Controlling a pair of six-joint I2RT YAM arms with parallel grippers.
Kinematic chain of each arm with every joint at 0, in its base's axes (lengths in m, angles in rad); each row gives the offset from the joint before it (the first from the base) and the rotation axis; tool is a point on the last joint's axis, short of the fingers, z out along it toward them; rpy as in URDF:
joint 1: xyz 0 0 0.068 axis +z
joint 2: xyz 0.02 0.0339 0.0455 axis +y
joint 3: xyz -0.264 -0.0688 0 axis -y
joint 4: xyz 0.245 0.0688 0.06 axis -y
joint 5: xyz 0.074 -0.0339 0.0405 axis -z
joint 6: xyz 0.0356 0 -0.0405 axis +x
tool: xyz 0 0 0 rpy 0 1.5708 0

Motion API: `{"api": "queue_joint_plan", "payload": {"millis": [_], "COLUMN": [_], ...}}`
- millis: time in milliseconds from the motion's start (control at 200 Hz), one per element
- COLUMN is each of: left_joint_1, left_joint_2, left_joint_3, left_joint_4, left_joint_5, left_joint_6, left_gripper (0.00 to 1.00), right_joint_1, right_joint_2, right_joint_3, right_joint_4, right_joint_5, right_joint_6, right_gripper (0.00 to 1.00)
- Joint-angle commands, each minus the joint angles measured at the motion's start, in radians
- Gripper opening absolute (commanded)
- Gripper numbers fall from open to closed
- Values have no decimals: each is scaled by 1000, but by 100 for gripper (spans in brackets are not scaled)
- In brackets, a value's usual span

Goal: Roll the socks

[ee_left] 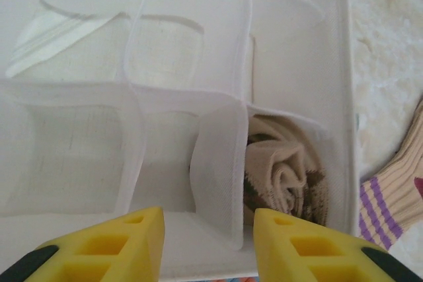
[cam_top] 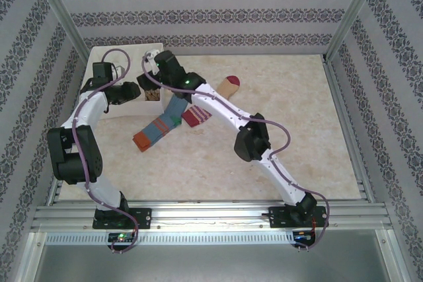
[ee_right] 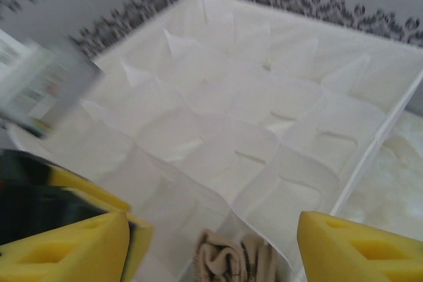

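Left pincer (ee_left: pixel 208 219) is spread open above the white box (ee_left: pixel 347 97), holding nothing. Right pincer (ee_right: pixel 213 219) is spread wide too. One rolled sock (ee_left: pixel 284 176) sits inside the box, by its edge. Blue sock (cam_top: pixel 158 129) and tan sock (cam_top: pixel 228 86) lie on the table (cam_top: pixel 297 150)

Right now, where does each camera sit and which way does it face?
Top external: above and behind the arm bases, looking down on the beige marbled table, left arm, right arm.
Left wrist: above the white quilted fabric compartment box, looking down into it; left gripper with yellow fingers at bottom.
Right wrist: low over the box, facing across it to the patterned wall; right gripper at bottom.
Shared: both wrist views show the rolled tan-and-brown patterned sock.
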State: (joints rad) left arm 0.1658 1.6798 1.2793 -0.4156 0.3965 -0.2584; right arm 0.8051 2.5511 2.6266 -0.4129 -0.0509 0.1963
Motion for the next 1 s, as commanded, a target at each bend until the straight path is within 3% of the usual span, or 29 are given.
{"api": "queue_joint_plan", "payload": {"millis": [0,105,220,365,540,759,994], "left_joint_1": [3,-3,-31,-108,-211,-279,-280], "left_joint_2": [-46,-77,-116,-162,-219,-282,-334], "left_joint_3": [38,38,16,-55,-200,-380,-452], "left_joint_4": [-38,-40,-43,-39,10,81,73], "left_joint_5": [26,56,89,104,82,41,-3], "left_joint_6": [37,51,86,116,112,59,67], "left_gripper": [40,40,40,40,40,40,40], "right_joint_1": [-27,-38,-42,-45,-48,-45,-2], "right_joint_2": [-93,-152,-265,-362,-388,-315,-180], "right_joint_3": [24,-60,-308,-582,-755,-759,-592], "right_joint_4": [-84,-164,-150,-136,-150,-199,-335], "right_joint_5": [-45,-26,8,54,112,127,184], "right_joint_6": [71,58,38,6,-45,-112,-199], "right_gripper": [67,66,64,60,58,58,57]}}
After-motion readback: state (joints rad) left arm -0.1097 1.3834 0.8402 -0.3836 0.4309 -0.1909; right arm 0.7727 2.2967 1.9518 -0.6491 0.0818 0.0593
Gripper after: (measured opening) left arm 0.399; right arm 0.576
